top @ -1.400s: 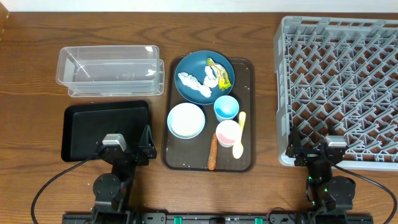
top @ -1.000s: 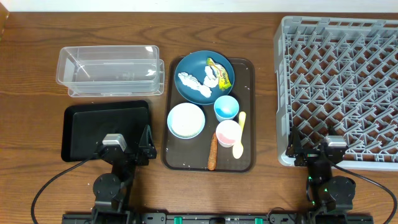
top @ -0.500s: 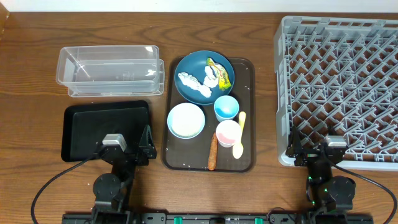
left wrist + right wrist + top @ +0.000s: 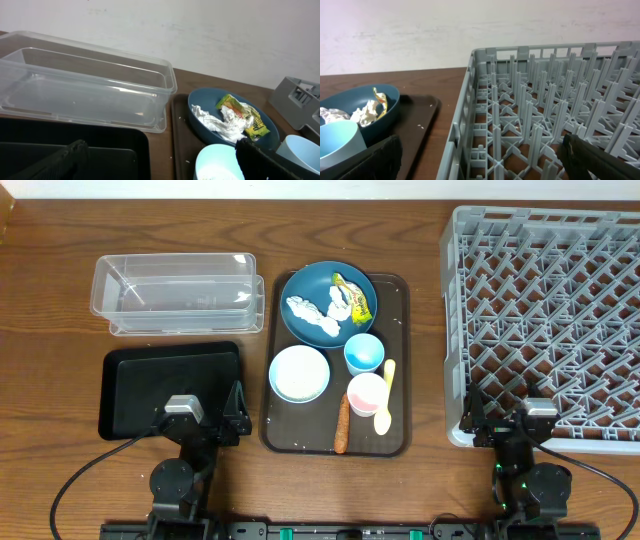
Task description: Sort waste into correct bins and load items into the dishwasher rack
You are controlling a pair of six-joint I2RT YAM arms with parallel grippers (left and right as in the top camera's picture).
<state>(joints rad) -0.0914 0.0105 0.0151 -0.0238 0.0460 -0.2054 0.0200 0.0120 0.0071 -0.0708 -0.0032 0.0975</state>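
Observation:
On the brown serving tray (image 4: pixel 400 330) a dark blue plate (image 4: pixel 305 285) carries crumpled white tissue (image 4: pixel 312 315) and a yellow-green wrapper (image 4: pixel 352 297). Below it stand a white bowl (image 4: pixel 299 373), a light blue cup (image 4: pixel 363 353) and a pink cup (image 4: pixel 366 393), with a pale yellow spoon (image 4: pixel 385 400) and an orange carrot stick (image 4: pixel 342 423). A few rice grains (image 4: pixel 422 126) dot the tray. The clear tub (image 4: pixel 175 293) and black tray (image 4: pixel 170 390) lie left, the grey rack (image 4: pixel 545 320) right. My left gripper (image 4: pixel 160 160) hangs open over the black tray's near edge. My right gripper (image 4: pixel 480 155) is open at the rack's near left corner.
Bare wooden table (image 4: pixel 425 240) separates the serving tray from the rack. A pale wall (image 4: pixel 200 30) rises behind the table. Both arm bases and their cables sit at the near edge.

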